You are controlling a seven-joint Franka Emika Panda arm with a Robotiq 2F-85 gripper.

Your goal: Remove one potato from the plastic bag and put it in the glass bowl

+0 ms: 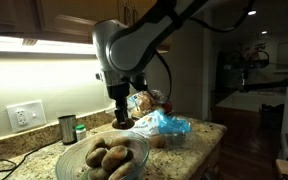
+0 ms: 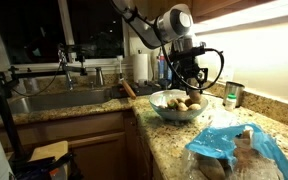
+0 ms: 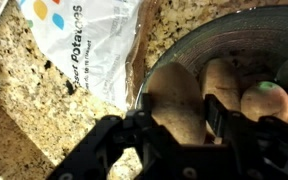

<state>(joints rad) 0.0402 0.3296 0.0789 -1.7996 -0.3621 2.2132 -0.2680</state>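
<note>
Transfer stage, near its end. The arm (image 1: 134, 45) hangs over the worktop (image 1: 199, 145) with its fingers (image 3: 134, 130) pointing down into the mouth of the bowl (image 1: 142, 150).

In the wrist view the fingers stand part-way apart, one on each side of a potato (image 3: 177, 100). Both seem to press its flanks, so it is judged to be gripped and not yet let go. The contact is dark and blurred, and this reading is not certain. The potato lies inside the ring of the rim, just beside the other potatoes (image 3: 269, 100) that lie in the bowl.

In both exterior views the bag (image 1: 169, 125) lies open on the worktop, near the bowl but apart from it. More brown shapes show through its film in an exterior view (image 2: 246, 140).

Done, as far as can be judged:
- One potato is out of the bag.
- It is over, or just within, the bowl.

Left to do:
- Opening the fingers so that the potato rests among the others.
- Lifting the arm clear of the rim.

Whether the potato touches the pile beneath it cannot be told from these views.
</note>
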